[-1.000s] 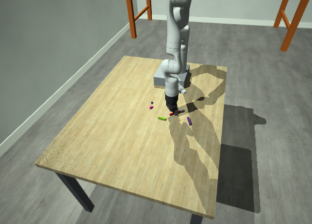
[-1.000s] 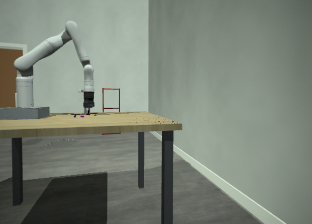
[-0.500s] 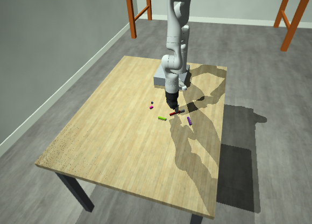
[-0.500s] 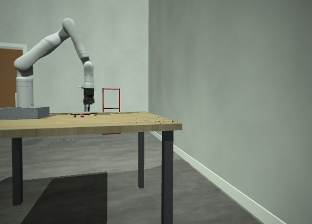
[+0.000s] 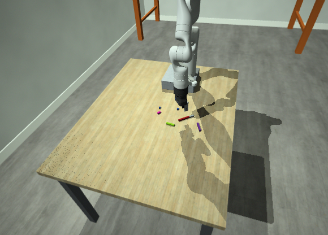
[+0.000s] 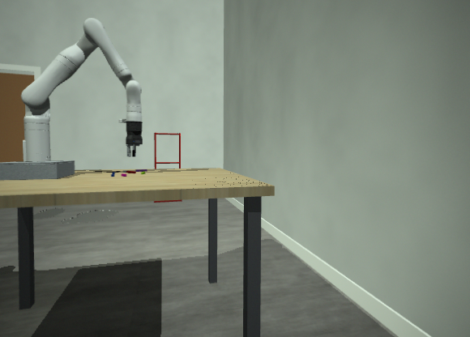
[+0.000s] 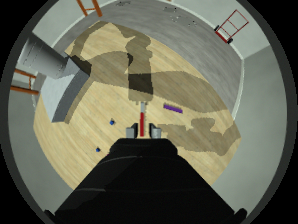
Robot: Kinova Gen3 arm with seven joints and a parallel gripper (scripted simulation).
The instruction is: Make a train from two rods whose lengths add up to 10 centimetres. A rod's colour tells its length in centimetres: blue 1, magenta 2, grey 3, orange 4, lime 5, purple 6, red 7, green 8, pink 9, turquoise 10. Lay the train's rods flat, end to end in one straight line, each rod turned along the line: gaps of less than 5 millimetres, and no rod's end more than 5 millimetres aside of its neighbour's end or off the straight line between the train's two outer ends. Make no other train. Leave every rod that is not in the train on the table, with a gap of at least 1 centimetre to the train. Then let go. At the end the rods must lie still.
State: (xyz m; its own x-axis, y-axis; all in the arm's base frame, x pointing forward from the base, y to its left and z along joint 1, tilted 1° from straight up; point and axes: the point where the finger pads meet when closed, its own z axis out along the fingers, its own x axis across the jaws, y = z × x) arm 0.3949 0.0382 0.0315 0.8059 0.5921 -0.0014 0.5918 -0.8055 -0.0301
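A red rod (image 5: 184, 118) lies flat on the table with a short grey rod (image 5: 191, 116) at its far right end, roughly in one line; I cannot tell the gap between them. My gripper (image 5: 185, 107) hangs above the table just behind them, part open and empty; in the side view it (image 6: 130, 153) is clearly above the table top. In the wrist view the red rod (image 7: 141, 123) shows between my fingertips, far below. A lime rod (image 5: 170, 124), a purple rod (image 5: 198, 126), a magenta rod (image 5: 159, 112) and two blue rods (image 5: 160, 107) (image 5: 177, 108) lie apart around them.
The arm's grey base block (image 5: 179, 80) stands at the back of the table. The arm's shadow falls over the right side of the table. Orange frames stand on the floor far behind.
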